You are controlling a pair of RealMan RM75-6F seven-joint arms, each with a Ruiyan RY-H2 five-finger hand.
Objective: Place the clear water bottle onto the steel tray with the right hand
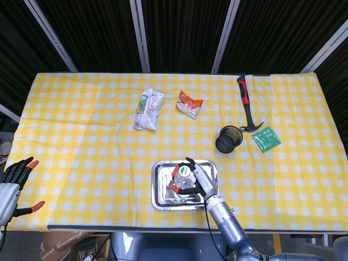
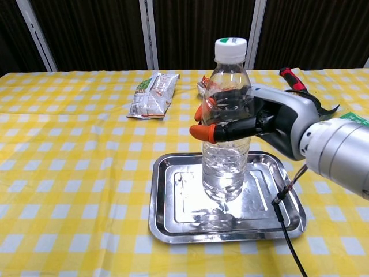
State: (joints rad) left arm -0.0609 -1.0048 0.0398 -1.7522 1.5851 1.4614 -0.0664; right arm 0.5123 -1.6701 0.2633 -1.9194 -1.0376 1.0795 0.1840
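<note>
The clear water bottle [image 2: 226, 127] with a white cap stands upright over the middle of the steel tray [image 2: 173, 219]; whether its base touches the tray I cannot tell. My right hand [image 2: 253, 121] grips it around the body, orange fingertips wrapped across the front. From the head view the bottle [image 1: 184, 176] and right hand [image 1: 197, 179] sit above the tray [image 1: 160, 200] near the table's front edge. My left hand [image 1: 11, 185] hangs off the table's left front corner, fingers spread, holding nothing.
A black mesh cup [image 1: 228, 138], a red-handled hammer [image 1: 246, 103] and a green packet [image 1: 266, 139] lie right of the tray. Two snack bags [image 1: 148, 109] [image 1: 190, 104] lie behind it. A cable [image 2: 286, 231] trails from my right arm.
</note>
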